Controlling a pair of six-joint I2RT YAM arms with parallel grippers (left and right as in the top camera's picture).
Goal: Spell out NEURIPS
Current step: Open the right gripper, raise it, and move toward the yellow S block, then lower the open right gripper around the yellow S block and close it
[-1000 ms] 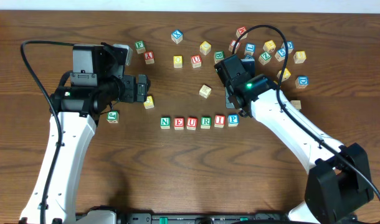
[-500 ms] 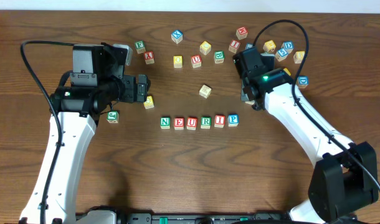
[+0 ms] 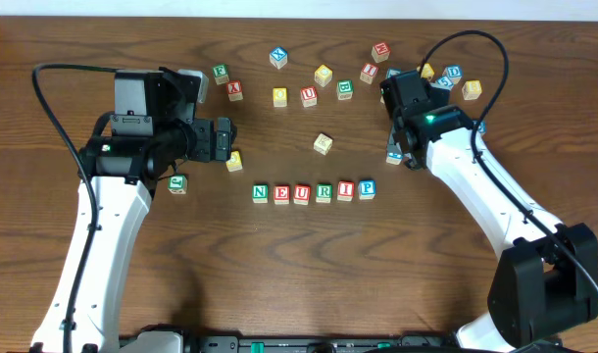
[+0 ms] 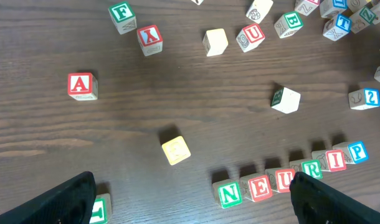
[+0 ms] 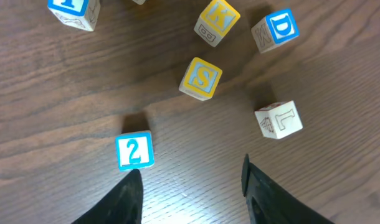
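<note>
Six cubes of the word stand side by side in a row on the table (image 3: 299, 284) in the overhead view, reading left to right: green N (image 3: 260, 192), red E (image 3: 281, 193), red U (image 3: 302, 193), green R (image 3: 323, 192), red I (image 3: 345, 190) and blue P (image 3: 367, 188). Your left gripper (image 3: 226, 139) hangs up and to the left of that row, apart from it. The right arm (image 3: 461, 172) reaches over the scattered cubes to the upper right of the P. From the left wrist you see its two fingers spread wide at the bottom corners, holding nothing. The N end of the row lies between them, the row climbs rightward past the right-side finger, and a plain yellow cube (image 4: 175, 150) lies just above the gap. From the right wrist, your right gripper (image 5: 190, 169) stands parted and empty, with bare wood between its fingers. The yellow S (image 5: 200, 78) sits ahead of the fingertips, roughly in line with the gap and untouched. A blue 2 cube (image 5: 135, 151) lies just beside the finger on the picture's left, and a blue D cube (image 5: 275, 29) sits farther off at the top right.
</note>
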